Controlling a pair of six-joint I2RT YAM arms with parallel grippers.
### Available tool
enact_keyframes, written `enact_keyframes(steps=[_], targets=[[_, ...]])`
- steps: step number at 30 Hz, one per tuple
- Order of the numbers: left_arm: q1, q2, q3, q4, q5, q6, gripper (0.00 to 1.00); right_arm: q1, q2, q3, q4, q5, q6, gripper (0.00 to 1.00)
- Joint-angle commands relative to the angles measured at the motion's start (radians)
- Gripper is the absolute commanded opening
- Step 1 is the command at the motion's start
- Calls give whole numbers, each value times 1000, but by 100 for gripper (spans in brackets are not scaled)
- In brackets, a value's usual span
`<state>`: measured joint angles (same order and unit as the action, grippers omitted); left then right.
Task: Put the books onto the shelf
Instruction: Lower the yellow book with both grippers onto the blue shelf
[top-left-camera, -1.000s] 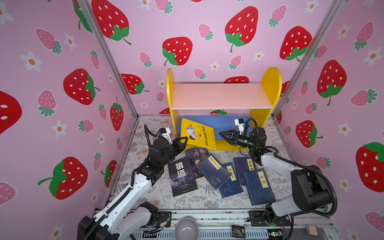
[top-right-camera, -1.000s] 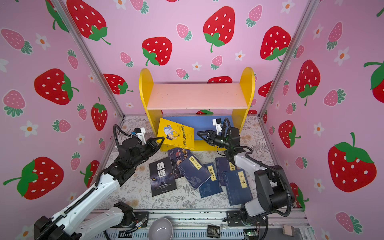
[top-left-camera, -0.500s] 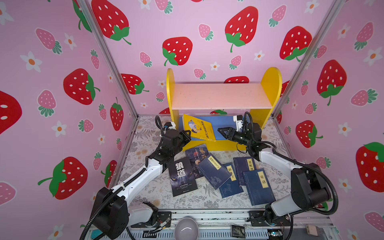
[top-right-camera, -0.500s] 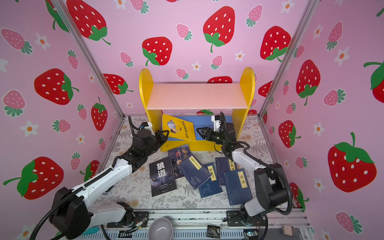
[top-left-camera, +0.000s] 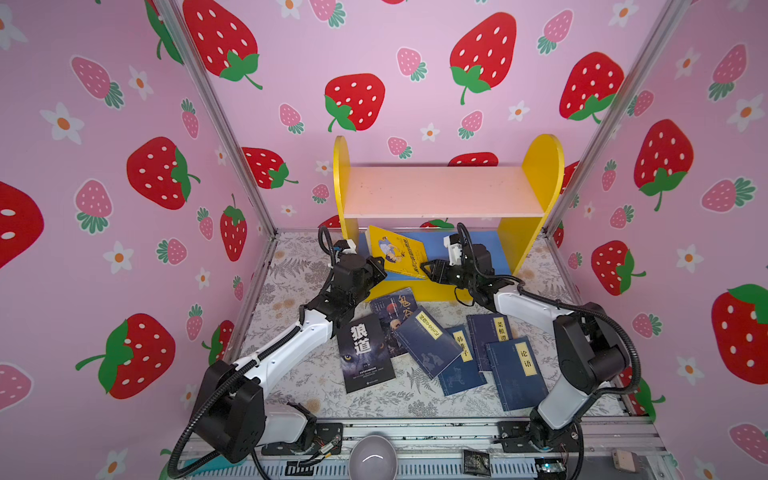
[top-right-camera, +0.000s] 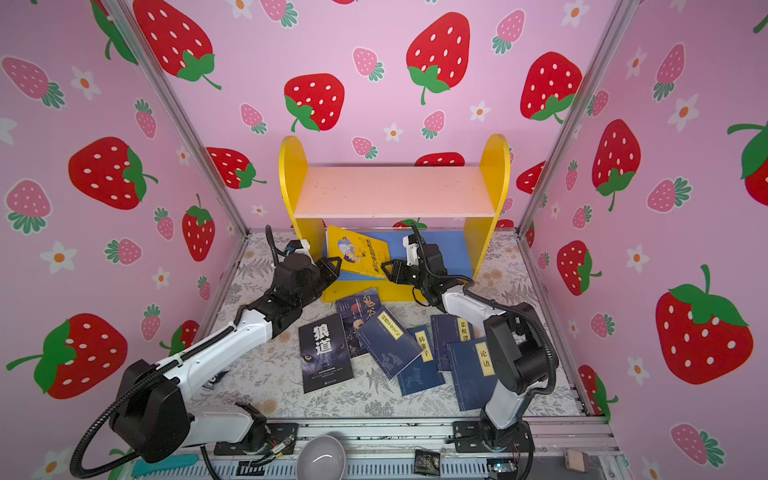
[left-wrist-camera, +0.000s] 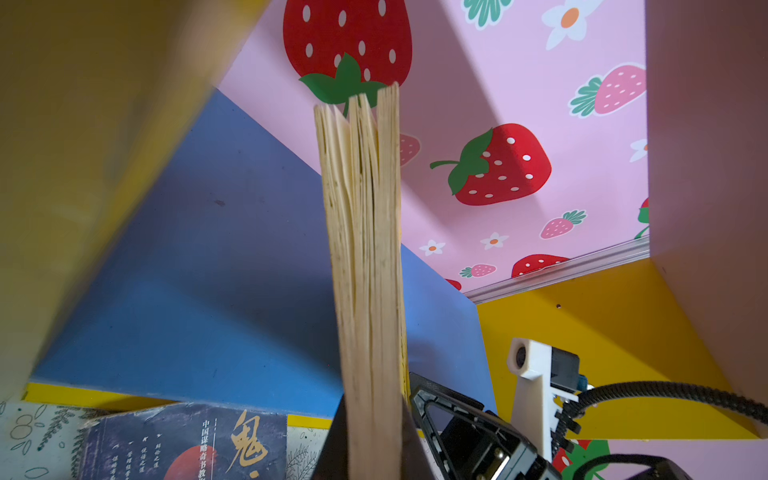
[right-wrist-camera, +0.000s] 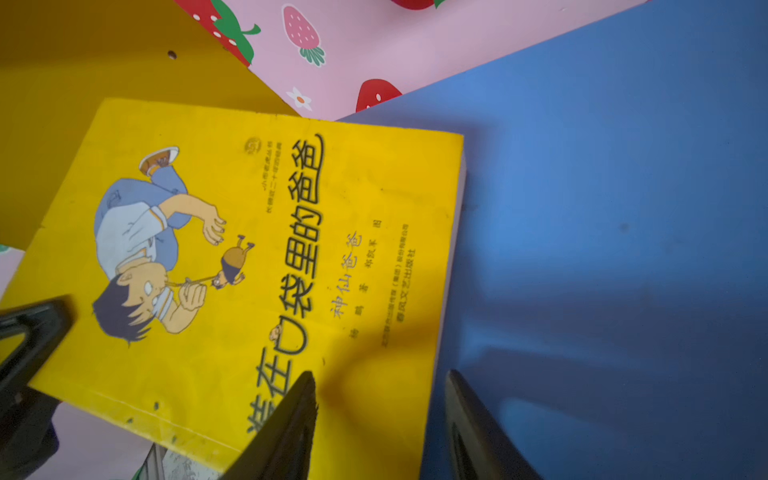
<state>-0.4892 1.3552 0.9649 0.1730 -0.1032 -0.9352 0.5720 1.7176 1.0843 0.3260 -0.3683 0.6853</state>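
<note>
Mid-frame, the yellow cartoon-cover book (top-left-camera: 398, 254) tilts over the blue board (right-wrist-camera: 602, 208) of the shelf (top-left-camera: 440, 192), pinched by the left hand (top-left-camera: 379, 265); right hand (top-left-camera: 427, 267) spread at its corner. Fern-print desk (top-left-camera: 287, 269), strawberry walls (top-left-camera: 299, 62).

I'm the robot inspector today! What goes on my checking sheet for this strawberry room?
Surface: leaf-print mat, flat.
Job's things: yellow cartoon-cover book tilted over the blue lower board of the yellow-sided wooden shelf; black white-lettered book, dark portrait book and four navy yellow-labelled books lie on the mat.
Clutter: grey bowl and small black packet on the front rail.
Grippers: left gripper shut on the yellow book; right gripper open beside its corner.
Cables: black ribbed hoses along both arms.
Surroundings: pink strawberry-print walls.
</note>
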Motion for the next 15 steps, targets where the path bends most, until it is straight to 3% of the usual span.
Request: enact_keyframes(steps=[1,6,11,15], targets=[[3,43,73,5,-36,69,0,21,18,16,-42,67,-21,52],[2,63,99,-51,-73,80,4,37,21,18,-62,125,-24,48],[-4,69,152,-176,-129,83,61,49,30,14,-70,163,-4,46],[-6,69,214,-327,-179,65,71,59,43,12,-70,178,14,44]])
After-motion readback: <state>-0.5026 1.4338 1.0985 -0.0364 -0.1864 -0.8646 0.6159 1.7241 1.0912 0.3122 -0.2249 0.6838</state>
